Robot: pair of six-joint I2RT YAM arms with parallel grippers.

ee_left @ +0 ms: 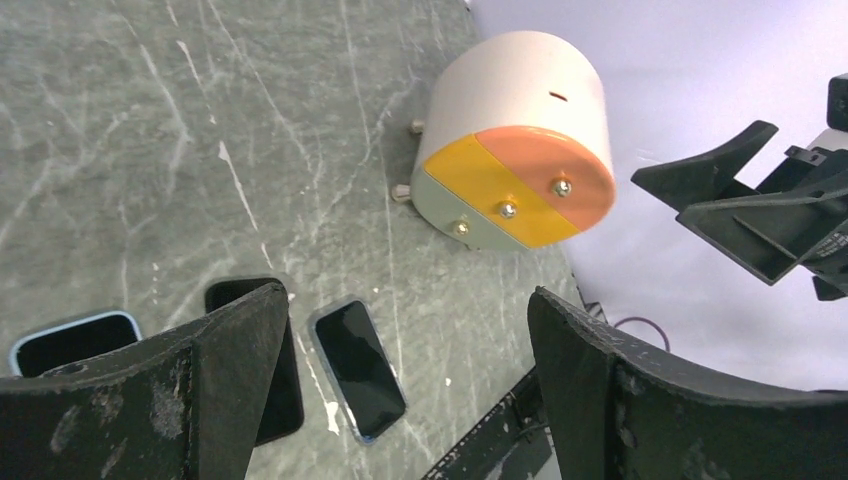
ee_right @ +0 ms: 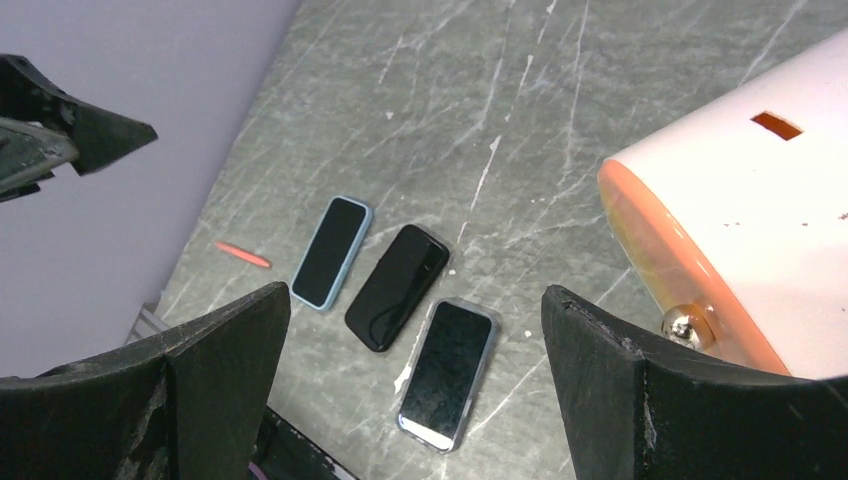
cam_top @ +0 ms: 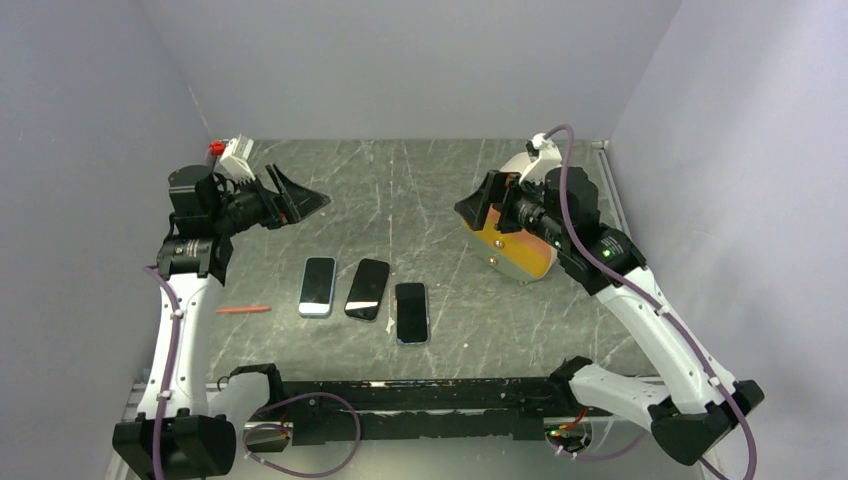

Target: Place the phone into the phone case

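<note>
Both pincers hang wide open and empty above the table (cam_top: 450, 170), the left gripper (cam_top: 300, 200) on one side and the right gripper (cam_top: 472, 208) across from it. Between them, nearer the bases, three handsets lie flat in a row: a blue-rimmed phone (cam_top: 317, 286), a black phone (cam_top: 367, 288) and a clear-rimmed phone (cam_top: 411, 312). Their long axes run roughly away from the bases. The left gripper looks nearer the black phone. Whether any case is empty cannot be told.

Three phones (cam_top: 367, 288) — one pale-blue-edged, one black, one clear-edged, one white drum (cam_top: 525, 262), one orange stick (cam_top: 243, 309), two arms (cam_top: 180, 330)
</note>
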